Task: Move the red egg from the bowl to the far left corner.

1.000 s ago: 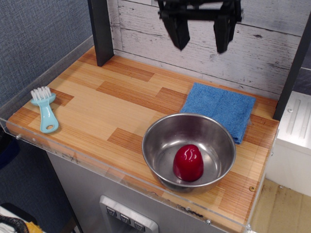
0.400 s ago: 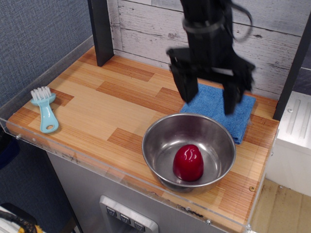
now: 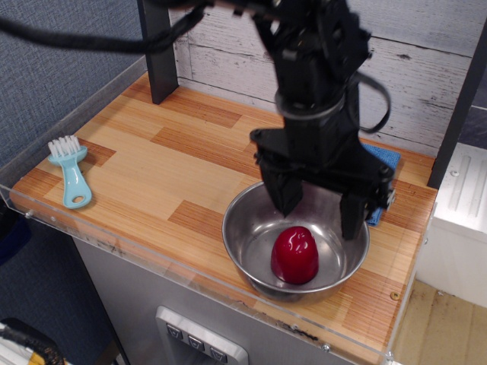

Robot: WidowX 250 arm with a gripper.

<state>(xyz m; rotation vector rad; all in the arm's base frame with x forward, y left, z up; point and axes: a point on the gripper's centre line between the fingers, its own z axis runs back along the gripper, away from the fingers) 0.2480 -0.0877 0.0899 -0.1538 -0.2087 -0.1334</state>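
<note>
The red egg [image 3: 295, 255] stands upright inside the steel bowl [image 3: 247, 251] at the front right of the counter. My black gripper [image 3: 318, 215] hangs open over the bowl, its two fingers spread to the left and right just above and behind the egg, not touching it. The far left corner [image 3: 190, 97] is bare wood by the dark post [image 3: 157, 47] and the whitewashed plank wall.
A light blue brush [image 3: 71, 172] lies at the front left edge. A blue cloth [image 3: 384, 161] lies behind the bowl, mostly hidden by my arm. A clear rail runs along the counter's front edge. A white unit [image 3: 460, 213] stands to the right.
My gripper has come down from high near the back wall, forward over the cloth, and now its open fingers reach into the bowl above the egg. The egg has not moved.
</note>
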